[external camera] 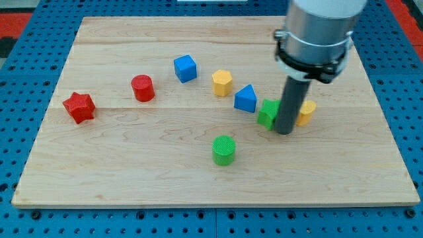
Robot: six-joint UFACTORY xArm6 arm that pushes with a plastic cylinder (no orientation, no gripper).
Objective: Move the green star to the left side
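The green star (268, 113) lies right of the board's centre, partly hidden behind my rod. My tip (283, 131) rests on the board at the star's right edge, touching or nearly touching it. A blue triangle (245, 99) sits just to the star's upper left, close to it. A yellow block (305, 113) sits just right of the rod, partly hidden.
A green cylinder (224, 149) stands below and left of the star. A yellow hexagon (222, 82), a blue cube (186, 68), a red cylinder (142, 88) and a red star (79, 107) lie further left on the wooden board (132, 172).
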